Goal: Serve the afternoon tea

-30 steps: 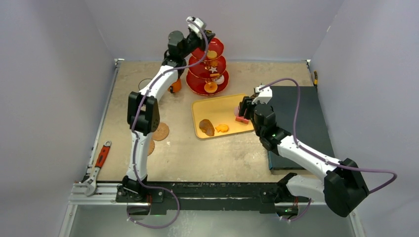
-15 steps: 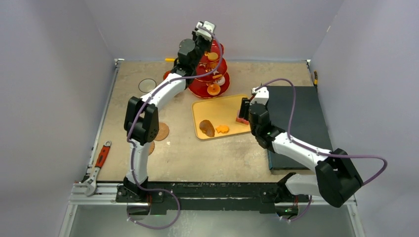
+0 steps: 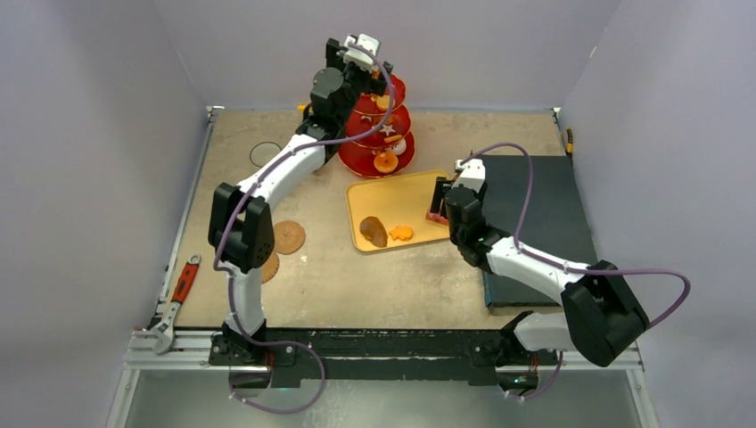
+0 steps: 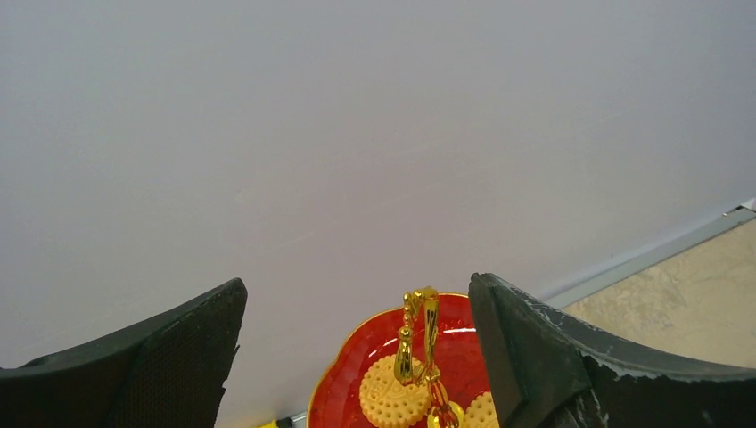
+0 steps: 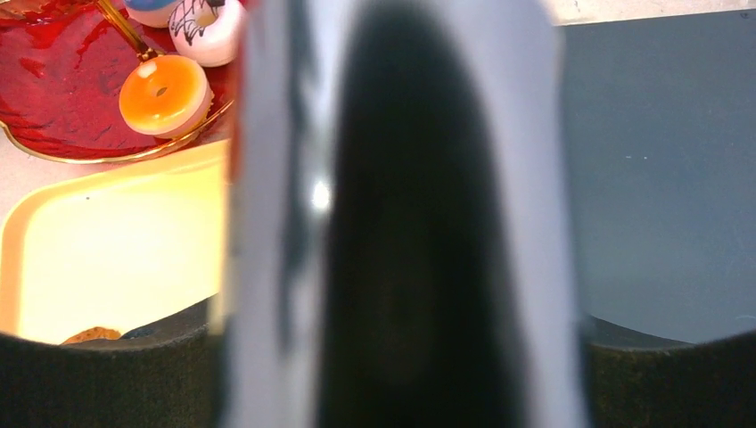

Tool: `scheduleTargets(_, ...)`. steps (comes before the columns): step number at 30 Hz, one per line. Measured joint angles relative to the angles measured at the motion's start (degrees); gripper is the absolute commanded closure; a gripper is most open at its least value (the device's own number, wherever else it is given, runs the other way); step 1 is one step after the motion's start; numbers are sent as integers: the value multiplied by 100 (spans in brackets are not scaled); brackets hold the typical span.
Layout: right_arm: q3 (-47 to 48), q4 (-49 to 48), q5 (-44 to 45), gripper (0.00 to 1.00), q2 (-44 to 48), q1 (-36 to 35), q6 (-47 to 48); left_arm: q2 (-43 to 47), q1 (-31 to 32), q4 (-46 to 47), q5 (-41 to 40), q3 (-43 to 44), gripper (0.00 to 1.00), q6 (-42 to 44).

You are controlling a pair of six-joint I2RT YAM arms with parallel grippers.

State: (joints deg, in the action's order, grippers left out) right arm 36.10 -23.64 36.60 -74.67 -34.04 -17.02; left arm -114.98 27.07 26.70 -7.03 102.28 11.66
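Observation:
The red three-tier gold-rimmed stand [image 3: 382, 143] stands at the back of the table with pastries on its tiers. My left gripper [image 3: 361, 52] hovers over its top tier, open wide and holding nothing. In the left wrist view the gold handle [image 4: 419, 343] rises between the fingers of my left gripper [image 4: 355, 294], with round biscuits [image 4: 392, 397] on the red top plate. My right gripper [image 3: 439, 201] is at the yellow tray's [image 3: 401, 190] right edge. A blurred silvery-grey and black object fills the whole gap of my right gripper [image 5: 401, 330].
A brown croissant [image 3: 373, 231] and an orange pastry [image 3: 402, 233] lie on the tray. Two brown coasters [image 3: 289, 237] sit beside the left arm. A dark mat [image 3: 535, 209] covers the right side. A red wrench [image 3: 183, 285] lies at the near left edge.
My left gripper turned over the stand's top tier and opened wide. The right arm's elbow drew left; its gripper stayed at the tray's edge.

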Motion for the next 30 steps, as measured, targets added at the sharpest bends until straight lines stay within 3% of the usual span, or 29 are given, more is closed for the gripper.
scheduleTargets(9,-13,-267,-186,33,-208,9,-87,378,-155,-1300,232,422,1,-13)
scheduleTargets(14,-22,-546,-468,45,-409,9,-149,476,-479,-2227,227,817,1,-87)
scheduleTargets(21,-22,-640,-651,60,-308,9,-131,1231,-839,-2933,232,468,1,-116)
scheduleTargets(30,98,-1161,-1113,59,-131,-2,-83,1827,-999,-3346,234,420,1,-153)
